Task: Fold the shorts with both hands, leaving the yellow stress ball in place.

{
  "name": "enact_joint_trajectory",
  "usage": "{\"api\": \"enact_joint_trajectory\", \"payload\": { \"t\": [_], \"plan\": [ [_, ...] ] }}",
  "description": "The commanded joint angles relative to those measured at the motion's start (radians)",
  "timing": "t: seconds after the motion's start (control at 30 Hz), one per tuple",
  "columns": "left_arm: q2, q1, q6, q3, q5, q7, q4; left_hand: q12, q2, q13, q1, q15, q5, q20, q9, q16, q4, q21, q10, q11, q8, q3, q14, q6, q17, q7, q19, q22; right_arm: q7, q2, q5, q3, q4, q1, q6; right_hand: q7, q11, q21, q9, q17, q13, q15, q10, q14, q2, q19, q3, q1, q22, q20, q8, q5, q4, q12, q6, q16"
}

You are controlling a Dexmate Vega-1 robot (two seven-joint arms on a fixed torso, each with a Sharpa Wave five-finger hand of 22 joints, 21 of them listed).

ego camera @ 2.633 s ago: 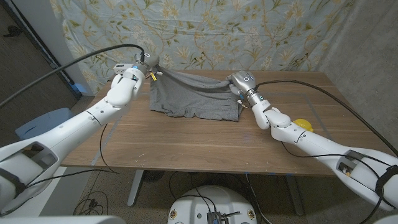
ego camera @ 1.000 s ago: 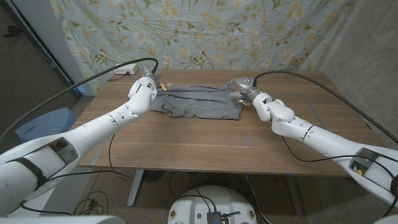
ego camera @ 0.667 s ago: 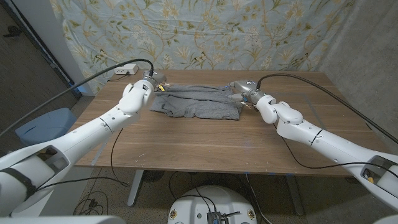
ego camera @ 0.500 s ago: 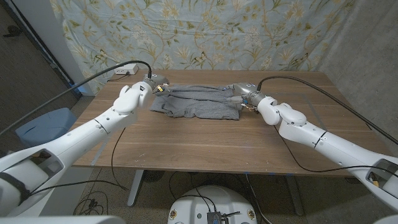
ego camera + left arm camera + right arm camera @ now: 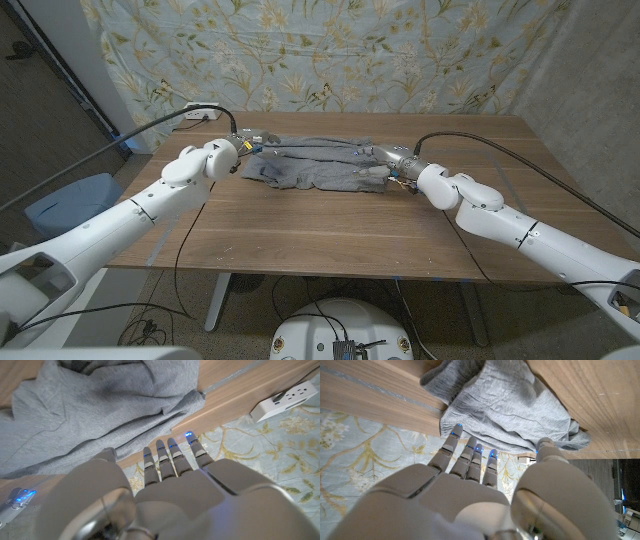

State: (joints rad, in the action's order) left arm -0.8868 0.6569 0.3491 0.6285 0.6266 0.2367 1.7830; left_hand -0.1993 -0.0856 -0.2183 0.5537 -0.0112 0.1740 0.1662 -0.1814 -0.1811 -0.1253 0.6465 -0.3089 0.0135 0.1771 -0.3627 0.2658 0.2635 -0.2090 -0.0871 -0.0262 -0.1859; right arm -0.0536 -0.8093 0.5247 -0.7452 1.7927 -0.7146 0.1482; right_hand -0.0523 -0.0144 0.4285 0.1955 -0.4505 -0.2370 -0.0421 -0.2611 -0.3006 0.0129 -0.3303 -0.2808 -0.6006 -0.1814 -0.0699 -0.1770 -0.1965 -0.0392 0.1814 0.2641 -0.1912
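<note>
1. I've got the grey shorts (image 5: 315, 167) lying toward the far side of the wooden table (image 5: 300, 230), soft jersey cloth bunched in rumpled folds, one long band across.
2. My left robot hand (image 5: 243, 146) sits at the left end of the shorts. From the left wrist view its fingers (image 5: 172, 457) are straight and close together, tips at the cloth's edge, holding nothing that I can see.
3. My right robot hand (image 5: 385, 165) is at the right end of the shorts. In the right wrist view its fingers (image 5: 470, 457) reach out straight beside the crumpled corner and the thumb lies alongside the cloth; no grip on it that I can make out.
4. Beyond the shorts, a white power strip (image 5: 200, 114) lies on the table's far left corner, in front of a pale floral cloth backdrop (image 5: 330, 50).
</note>
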Motion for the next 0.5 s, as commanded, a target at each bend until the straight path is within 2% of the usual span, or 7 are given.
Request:
{"api": "enact_joint_trajectory", "payload": {
  "t": [0.03,0.17,0.27,0.5],
  "plan": [
    [-0.042,0.034,-0.046,-0.021,-0.157,-0.008,0.015,0.003,0.0,-0.002,-0.012,0.004,0.005,0.001,-0.001,0.001,0.0,-0.006,0.004,-0.002,-0.001,0.006,-0.004,-0.005,0.002,0.001,0.006,-0.001,-0.017,-0.016,0.083,-0.011,0.042,-0.037,0.003,-0.004,0.008,-0.01,0.001,0.007,0.002,-0.005,0.032,0.026,-0.006,0.009,-0.011,-0.042,-0.001,-0.003,-0.001,-0.011,-0.03,0.0,-0.029,0.002],
    [-0.051,0.039,-0.04,-0.018,-0.175,-0.007,0.019,0.002,0.002,-0.001,-0.013,0.004,0.005,0.001,-0.001,0.0,0.001,-0.006,0.004,-0.003,0.0,0.007,-0.005,-0.006,0.004,0.002,0.005,-0.001,-0.016,-0.017,0.138,-0.025,0.043,-0.04,0.013,-0.006,0.014,-0.015,0.001,0.015,0.003,-0.002,0.051,0.037,-0.014,0.011,-0.024,-0.076,0.0,-0.001,-0.003,-0.016,-0.054,0.001,-0.046,0.0],
    [-0.057,0.041,-0.035,-0.015,-0.182,-0.009,0.021,0.002,0.003,-0.001,-0.015,0.005,0.005,0.002,-0.001,-0.001,0.002,-0.007,0.005,-0.003,0.0,0.008,-0.006,-0.006,0.005,0.004,0.005,-0.001,-0.003,-0.013,0.179,-0.034,0.035,-0.044,0.017,-0.008,0.018,-0.022,0.0,0.027,0.004,-0.007,0.078,0.053,-0.019,0.009,-0.043,-0.129,0.0,0.001,-0.005,-0.021,-0.09,0.003,-0.066,0.0],
    [-0.07,0.042,-0.027,-0.011,-0.204,0.0,0.028,-0.002,0.005,0.001,-0.019,0.007,0.006,0.002,-0.001,-0.005,0.004,-0.007,0.0,-0.005,0.004,0.01,-0.001,-0.002,0.008,0.008,-0.001,-0.001,0.063,0.008,0.276,-0.058,-0.001,-0.055,0.02,-0.01,0.026,-0.031,0.0,0.04,0.006,-0.014,0.102,0.078,-0.037,0.011,-0.071,-0.194,0.0,0.015,-0.009,-0.027,-0.123,0.007,-0.08,0.001]
  ]
}}
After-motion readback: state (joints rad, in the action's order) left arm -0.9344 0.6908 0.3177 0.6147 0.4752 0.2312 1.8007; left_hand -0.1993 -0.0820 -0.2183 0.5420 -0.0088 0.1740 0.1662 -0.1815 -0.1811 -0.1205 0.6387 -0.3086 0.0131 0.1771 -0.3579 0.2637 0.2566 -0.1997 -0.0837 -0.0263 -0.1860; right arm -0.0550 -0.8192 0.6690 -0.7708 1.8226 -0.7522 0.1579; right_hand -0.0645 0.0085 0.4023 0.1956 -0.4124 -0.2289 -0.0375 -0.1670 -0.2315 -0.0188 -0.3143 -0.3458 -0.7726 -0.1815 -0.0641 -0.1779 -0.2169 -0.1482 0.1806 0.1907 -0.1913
